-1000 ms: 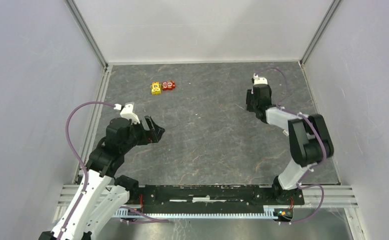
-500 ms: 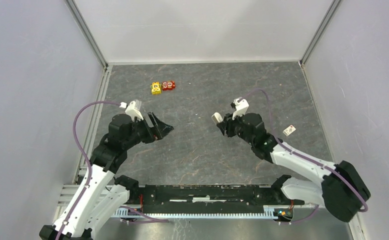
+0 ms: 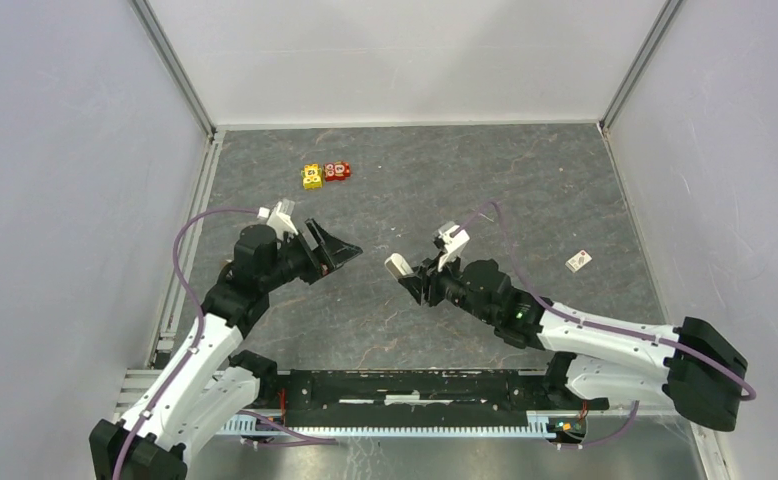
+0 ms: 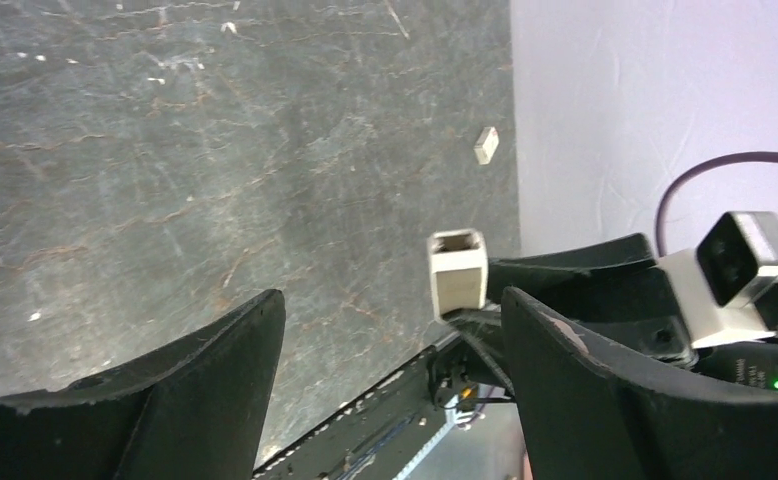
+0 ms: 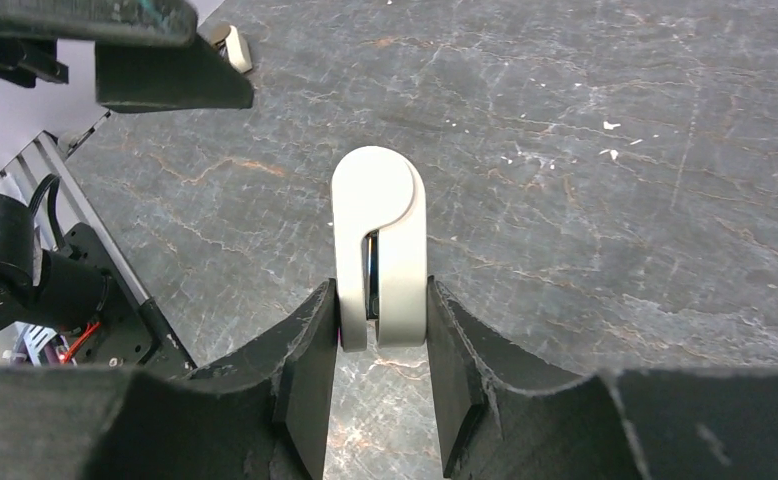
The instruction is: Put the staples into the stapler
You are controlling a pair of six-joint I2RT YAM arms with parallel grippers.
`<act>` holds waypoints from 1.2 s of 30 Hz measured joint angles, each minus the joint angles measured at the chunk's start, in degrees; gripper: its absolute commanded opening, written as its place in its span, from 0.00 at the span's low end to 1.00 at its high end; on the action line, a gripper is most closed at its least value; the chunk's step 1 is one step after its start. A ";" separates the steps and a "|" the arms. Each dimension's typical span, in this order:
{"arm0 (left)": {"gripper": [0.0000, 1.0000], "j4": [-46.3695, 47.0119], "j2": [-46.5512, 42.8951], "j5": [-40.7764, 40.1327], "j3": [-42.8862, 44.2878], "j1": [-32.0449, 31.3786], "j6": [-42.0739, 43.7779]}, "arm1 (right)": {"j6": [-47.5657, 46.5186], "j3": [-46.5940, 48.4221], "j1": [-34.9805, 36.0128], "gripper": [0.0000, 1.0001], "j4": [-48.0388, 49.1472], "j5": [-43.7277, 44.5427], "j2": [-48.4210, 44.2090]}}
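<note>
The stapler [image 3: 397,265] is a small cream-white rounded piece with grey metal in its slot. My right gripper [image 3: 412,280] is shut on it, holding it above the middle of the table with its rounded end pointing left. In the right wrist view the stapler [image 5: 378,240] stands clamped between the two fingers of the right gripper [image 5: 380,330]. My left gripper [image 3: 337,243] hovers open just left of it, nothing between its fingers. Seen from the left wrist, the stapler [image 4: 458,272] sits ahead of the open left gripper [image 4: 393,300]. A small white piece [image 3: 578,260] lies at the right; I cannot tell whether it is the staples.
Yellow and red toy blocks [image 3: 325,174] lie at the back left of the grey table [image 3: 415,170]. White walls close in the back and both sides. The black mounting rail [image 3: 415,385] runs along the near edge.
My right arm has swung from the back right to the table's middle, carrying the stapler. My left gripper has moved right toward it and its jaws have narrowed a little.
</note>
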 measured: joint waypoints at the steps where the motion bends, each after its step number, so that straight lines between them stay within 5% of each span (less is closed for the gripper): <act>1: 0.86 1.14 0.15 0.28 -0.13 0.00 -0.57 | 0.00 0.48 0.96 0.42 0.00 0.63 0.74; 18: 0.81 14.88 7.67 5.79 -6.03 -2.38 -7.21 | 0.00 7.15 7.13 0.42 0.59 5.18 8.85; 36: 0.28 23.47 8.76 8.70 -9.97 -2.62 -11.87 | 0.00 8.92 7.72 0.48 0.55 6.86 13.25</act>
